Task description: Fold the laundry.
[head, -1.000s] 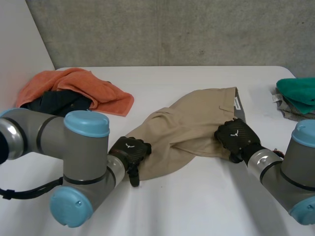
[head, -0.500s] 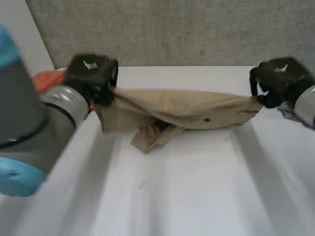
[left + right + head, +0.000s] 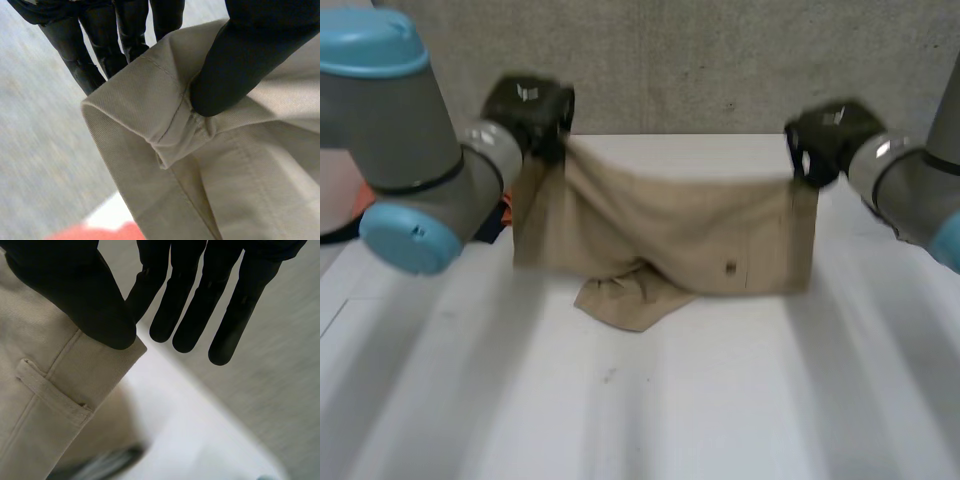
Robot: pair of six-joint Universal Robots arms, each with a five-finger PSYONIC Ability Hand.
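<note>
Tan trousers (image 3: 670, 235) — or shorts, since the hanging cloth was too bunched to say which — hung stretched between the two arms above the white bench (image 3: 720, 410). Their lower part sagged so that a crumpled end rested on the bench top. The left robot hand (image 3: 530, 105) pinched one end of the waistband, its thumb pressing a doubled hem against the fingers behind. The right robot hand (image 3: 825, 135) gripped the other end near a belt loop (image 3: 50, 390), thumb clamped on the band while the remaining fingers stood straight past it. No fold had yet been made: the garment was only spread by its top edge, seemingly ready to be laid flat. Laying it down, smoothing and folding were all left — as was an orange cloth (image 3: 100, 234) glimpsed beneath the left robot hand.
</note>
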